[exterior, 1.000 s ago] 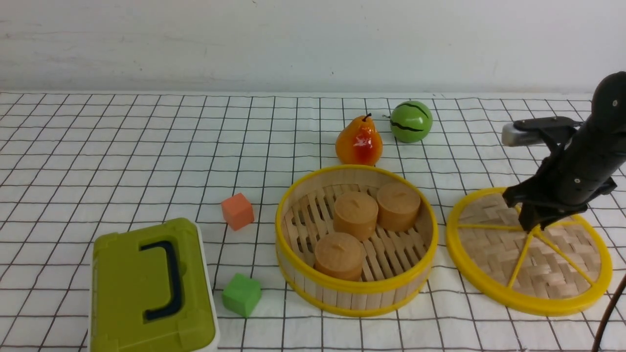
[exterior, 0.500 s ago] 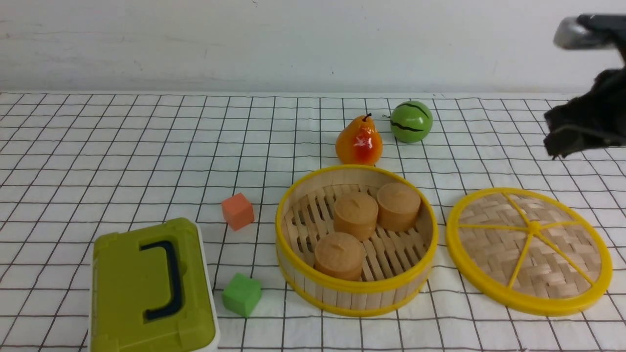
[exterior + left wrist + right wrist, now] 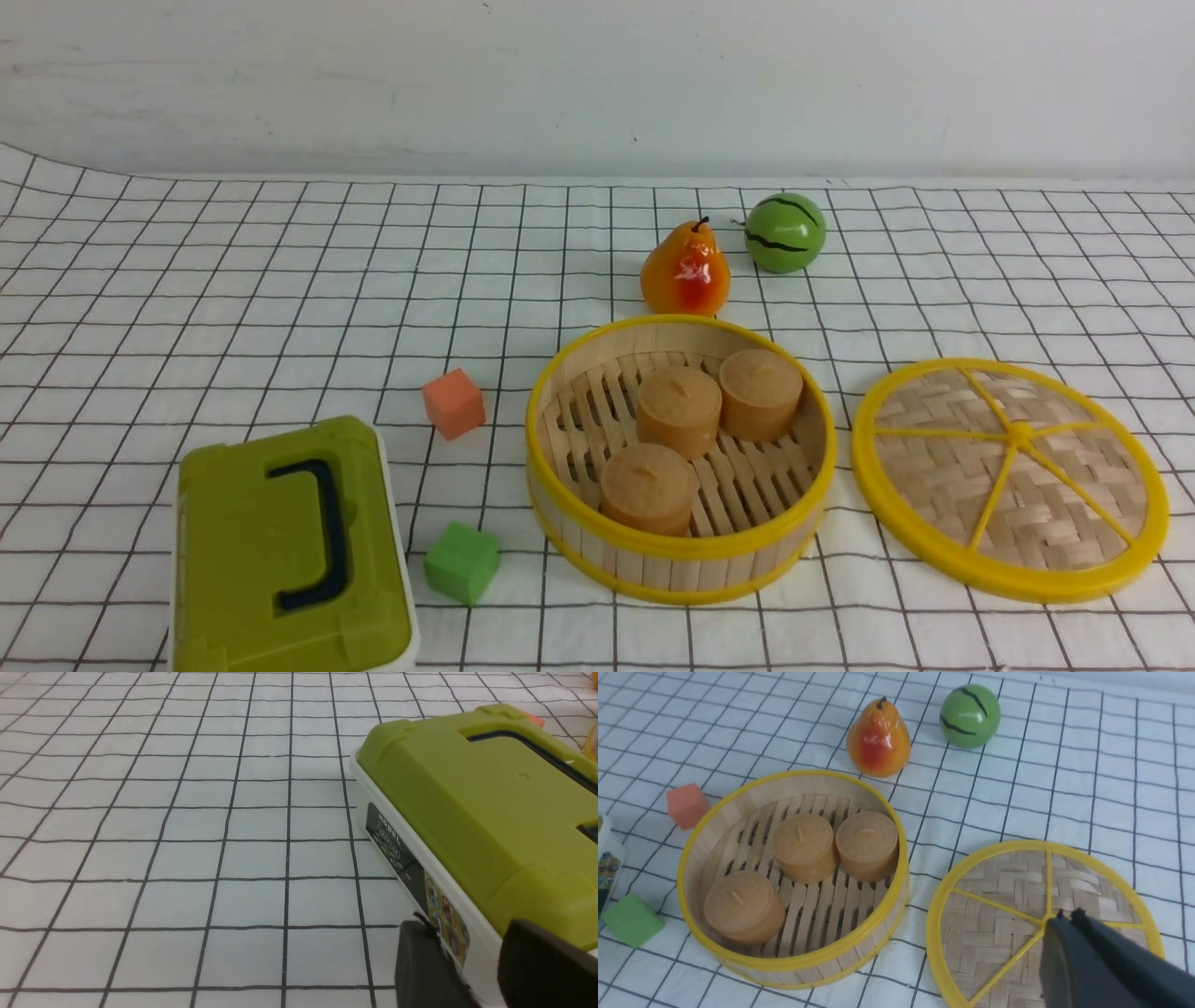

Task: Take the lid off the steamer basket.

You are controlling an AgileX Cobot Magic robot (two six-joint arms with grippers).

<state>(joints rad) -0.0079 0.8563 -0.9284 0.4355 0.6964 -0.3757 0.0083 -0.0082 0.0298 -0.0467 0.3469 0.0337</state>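
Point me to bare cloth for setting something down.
Widest: left-rear cloth, beyond the olive box, left of the orange cube and pear. Narrower strip behind the lid, right of the green ball. Crowded: green cube to steamer basket to lid.

Right pincer (image 3: 1066, 915) closed tight, holding nothing, left pincer (image 3: 467, 933) fingers spread apart

Staged laboratory tabletop: white cloth (image 3: 280, 280) with a black grid, bare white wall (image 3: 560, 84) behind, and toy props: pear (image 3: 684, 271), melon (image 3: 785, 232), orange cube (image 3: 454, 403), green cube (image 3: 461, 562).
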